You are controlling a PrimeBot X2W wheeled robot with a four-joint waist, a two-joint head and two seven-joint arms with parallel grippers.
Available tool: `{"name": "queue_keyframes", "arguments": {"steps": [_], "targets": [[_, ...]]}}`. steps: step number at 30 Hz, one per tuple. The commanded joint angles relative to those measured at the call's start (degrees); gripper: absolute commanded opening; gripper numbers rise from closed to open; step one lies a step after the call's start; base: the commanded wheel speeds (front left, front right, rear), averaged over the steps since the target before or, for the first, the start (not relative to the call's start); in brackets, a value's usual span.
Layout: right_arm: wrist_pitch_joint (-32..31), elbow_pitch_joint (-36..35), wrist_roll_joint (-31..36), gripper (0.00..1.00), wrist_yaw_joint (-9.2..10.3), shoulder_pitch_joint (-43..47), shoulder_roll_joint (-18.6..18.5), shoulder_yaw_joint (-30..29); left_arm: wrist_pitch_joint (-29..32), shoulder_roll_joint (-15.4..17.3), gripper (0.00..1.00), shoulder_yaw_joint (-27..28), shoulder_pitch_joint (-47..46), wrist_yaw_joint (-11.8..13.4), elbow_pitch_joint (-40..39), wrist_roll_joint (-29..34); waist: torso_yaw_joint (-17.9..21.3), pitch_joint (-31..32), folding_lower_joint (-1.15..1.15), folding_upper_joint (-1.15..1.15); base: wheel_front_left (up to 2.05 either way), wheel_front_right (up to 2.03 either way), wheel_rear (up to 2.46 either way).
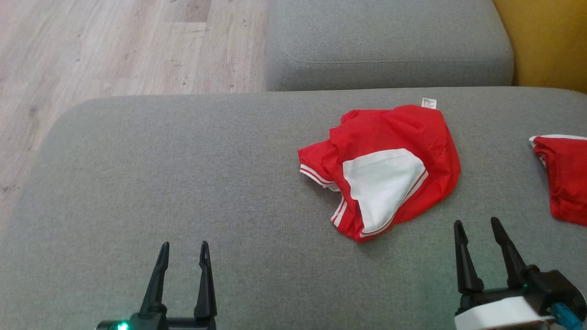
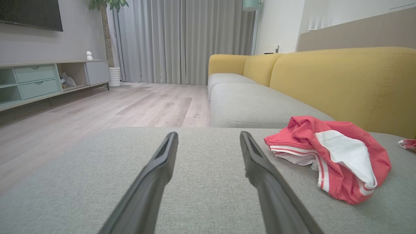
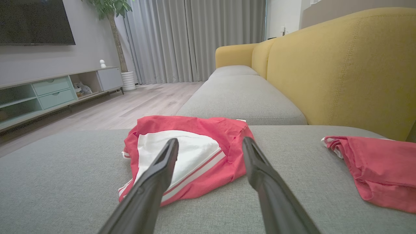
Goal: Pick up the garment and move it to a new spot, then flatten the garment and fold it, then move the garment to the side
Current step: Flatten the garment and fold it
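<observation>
As I look down through the head camera, both tools sit at the bottom of my screen: the left gripper at the lower left and the right gripper at the lower right. Each has its two dark fingers spread wide with nothing between them. Both stand over the grey seat cushion; I cannot tell whether the tips touch the fabric.

The garment, red with a white panel and red-and-white striped trim, lies crumpled on that cushion. It is just ahead of the right gripper and a little to its left, and well to the right of the left gripper. Neither tool touches it, and a strip of bare cushion separates it from the right fingertips. In my right wrist view the spread fingers frame its near edge. In my left wrist view it sits off to the right. A small white label pokes out at its far edge.

A second red garment lies apart from it at the cushion's right side, cut off by the frame.

Beyond that, another grey cushion butts against the first, with the yellow backrest along the right. Pale wood floor runs off to the left. Farther away my wrist cameras pick up a low cabinet, a potted plant and grey curtains.
</observation>
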State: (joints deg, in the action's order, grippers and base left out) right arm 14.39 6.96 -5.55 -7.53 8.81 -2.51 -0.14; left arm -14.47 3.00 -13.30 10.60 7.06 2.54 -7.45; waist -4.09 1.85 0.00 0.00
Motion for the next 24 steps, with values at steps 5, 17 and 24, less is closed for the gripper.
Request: {"name": "queue_keyframes", "arguments": {"steps": [5, 17, 24], "targets": [[0.6, -1.6, -0.2, 1.00, 0.04, -1.3, -0.4, 2.1, -0.5, -0.1, 1.00, 1.3, -1.4, -0.2, -2.0, 0.8, 0.3, 0.4, 0.00, 0.00, 0.00, 0.00, 0.00], [0.6, -2.5, -0.2, 1.00, 0.04, -1.4, -0.4, 2.6, -0.5, -0.1, 1.00, -1.2, -2.1, -2.1, 0.4, 0.5, 1.4, -0.8, 0.00, 0.00, 0.00, 0.00, 0.00], [0.6, -3.6, 0.6, 1.00, 0.04, -2.5, -0.4, 3.7, -0.5, -0.1, 1.00, -9.5, -7.2, -5.5, 7.0, -0.2, 3.4, -4.7, 0.00, 0.00, 0.00, 0.00, 0.00]]}}
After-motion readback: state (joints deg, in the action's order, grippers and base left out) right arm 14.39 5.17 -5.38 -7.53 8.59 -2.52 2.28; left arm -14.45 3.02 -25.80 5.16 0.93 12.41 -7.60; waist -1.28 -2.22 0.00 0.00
